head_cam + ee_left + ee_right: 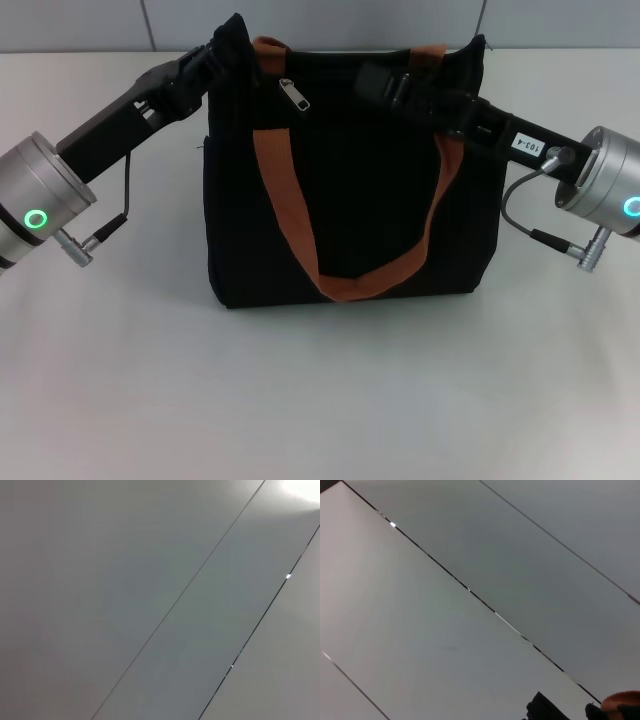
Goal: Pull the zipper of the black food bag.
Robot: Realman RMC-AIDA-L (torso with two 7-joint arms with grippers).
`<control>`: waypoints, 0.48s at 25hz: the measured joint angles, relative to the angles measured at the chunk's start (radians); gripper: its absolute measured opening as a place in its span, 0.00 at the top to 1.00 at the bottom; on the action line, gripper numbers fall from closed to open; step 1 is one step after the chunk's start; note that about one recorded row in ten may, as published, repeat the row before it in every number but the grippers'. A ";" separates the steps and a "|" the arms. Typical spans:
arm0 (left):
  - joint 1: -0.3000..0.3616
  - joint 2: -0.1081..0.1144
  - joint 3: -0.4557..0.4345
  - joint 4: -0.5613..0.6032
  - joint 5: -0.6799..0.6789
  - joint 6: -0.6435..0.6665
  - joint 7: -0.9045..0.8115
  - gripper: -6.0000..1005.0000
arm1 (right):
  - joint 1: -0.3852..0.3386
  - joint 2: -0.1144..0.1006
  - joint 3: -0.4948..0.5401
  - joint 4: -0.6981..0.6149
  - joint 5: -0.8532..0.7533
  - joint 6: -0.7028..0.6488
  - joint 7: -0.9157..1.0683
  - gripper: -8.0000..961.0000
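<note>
We've got the black food bag [350,190] standing upright mid-table [320,400], zipper [294,94] hanging at its top edge, toward the left. Our left gripper [222,52] pinches the bag's top left corner, and our right gripper [400,85] reaches over the top right; can't tell its jaws.

Plain pale grey flat panelled surface [125,590], thin seam line [180,597] crossing it diagonally, darker gap line [260,622] alongside, bright glare patch [302,489] at one corner

Head camera above, facing down on the black food bag [345,180]; both wrist cameras facing pale panelled wall.
</note>
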 joint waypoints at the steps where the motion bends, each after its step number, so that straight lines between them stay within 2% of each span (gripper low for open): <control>1: -0.001 0.000 0.002 -0.001 0.000 -0.003 0.001 0.97 | 0.002 0.000 -0.003 0.001 0.000 0.005 0.000 0.27; 12: -0.016 0.000 0.005 -0.001 0.006 0.002 -0.003 0.97 | 0.044 0.002 -0.003 0.061 0.001 0.077 -0.031 0.27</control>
